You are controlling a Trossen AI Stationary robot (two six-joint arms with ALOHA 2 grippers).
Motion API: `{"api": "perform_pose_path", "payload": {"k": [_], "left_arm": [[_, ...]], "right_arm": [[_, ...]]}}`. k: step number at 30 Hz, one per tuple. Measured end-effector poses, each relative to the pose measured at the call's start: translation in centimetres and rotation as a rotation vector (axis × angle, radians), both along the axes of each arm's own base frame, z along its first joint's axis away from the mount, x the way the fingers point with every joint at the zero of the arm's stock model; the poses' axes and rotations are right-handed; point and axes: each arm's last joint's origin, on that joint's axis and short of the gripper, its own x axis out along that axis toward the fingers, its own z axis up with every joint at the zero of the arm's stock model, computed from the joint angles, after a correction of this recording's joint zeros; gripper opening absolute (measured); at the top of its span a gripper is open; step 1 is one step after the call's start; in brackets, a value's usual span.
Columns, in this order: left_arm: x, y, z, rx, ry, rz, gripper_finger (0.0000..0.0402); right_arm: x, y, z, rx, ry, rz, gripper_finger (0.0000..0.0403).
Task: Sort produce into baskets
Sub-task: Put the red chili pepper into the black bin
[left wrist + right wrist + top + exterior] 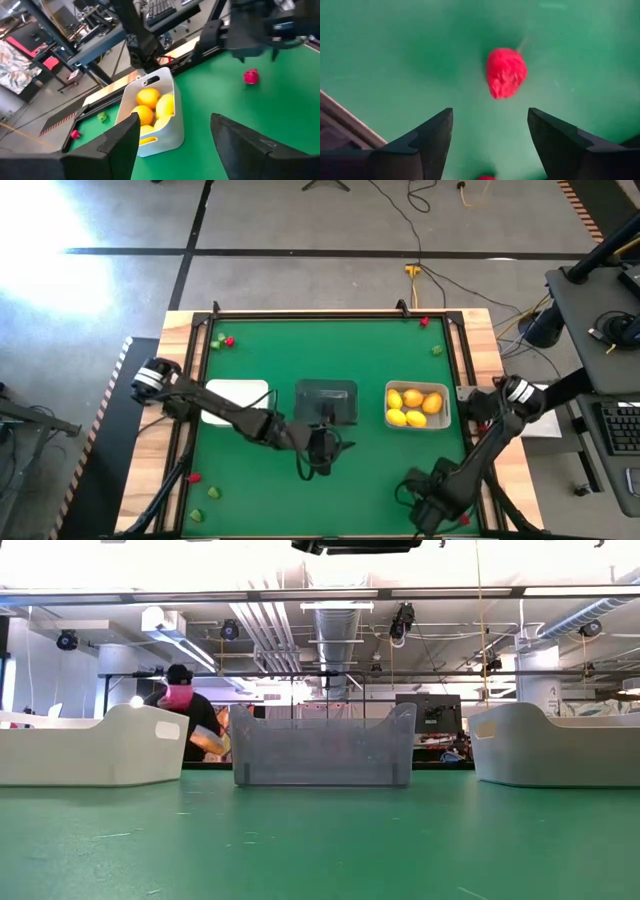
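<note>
We count 5 yellow-orange fruits (416,406) done in the right basket (444,420); white basket (236,388) and grey basket (326,390) look empty. Red/green bits (222,341) remain at frame corners. Right gripper (490,135) spread over a red piece (506,72), lower right; left gripper (175,142) agape, holding nothing, centre.

A green worktop (330,490) is framed by a wooden border (480,330). Beyond it grey floor (300,280) is crossed by a dark tape line (300,252) and trailing cables (440,275) — one ends in a yellow plug (412,271). A dark desk (600,310) with a keyboard (622,428) is seen at one side. Across the room a person (185,710) in dark clothing is seen under ceiling pipes (330,620) — a monitor (438,712) stands further along.
</note>
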Motion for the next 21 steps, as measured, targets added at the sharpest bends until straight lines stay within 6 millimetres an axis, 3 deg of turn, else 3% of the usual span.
{"api": "perform_pose_path", "payload": {"k": [16, 21], "left_arm": [[-0.5, 0.2, 0.8, -0.023, -0.063, -0.001, 0.0219], [-0.5, -0.1, 1.5, -0.047, -0.112, -0.098, 0.0219]], "right_arm": [[1.9, -1.5, -2.2, -0.036, 0.028, -0.018, 0.0204], [1.8, -1.7, -3.4, -0.041, 0.041, -0.037, 0.0183]]}}
